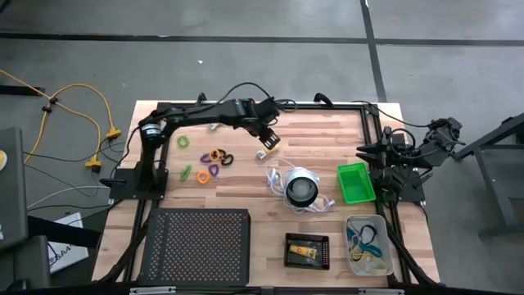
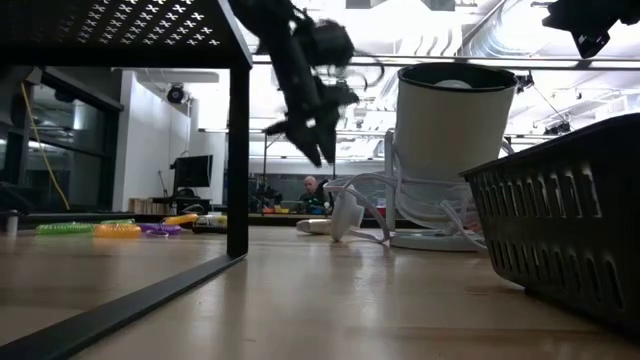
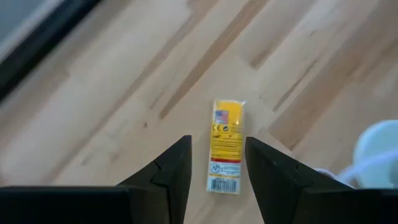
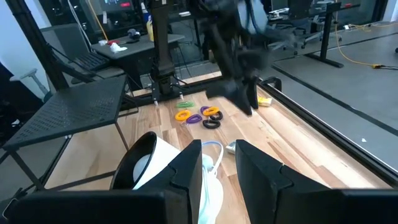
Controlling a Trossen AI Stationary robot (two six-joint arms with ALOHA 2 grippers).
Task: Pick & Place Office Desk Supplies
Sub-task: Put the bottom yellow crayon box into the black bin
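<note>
— Yellow-and-white pack: where is it, and why are we poised over it?
— It lies flat on the table's bare wood near the far edge. Our left gripper hangs above with fingers apart and empty, straddling it for a pinch.
— And the right gripper?
— It waits by the right edge, fingers apart, empty.

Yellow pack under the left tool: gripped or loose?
Loose. The yellow pack lies flat on the table; the left tool is open, fingers either side without touching.
</note>
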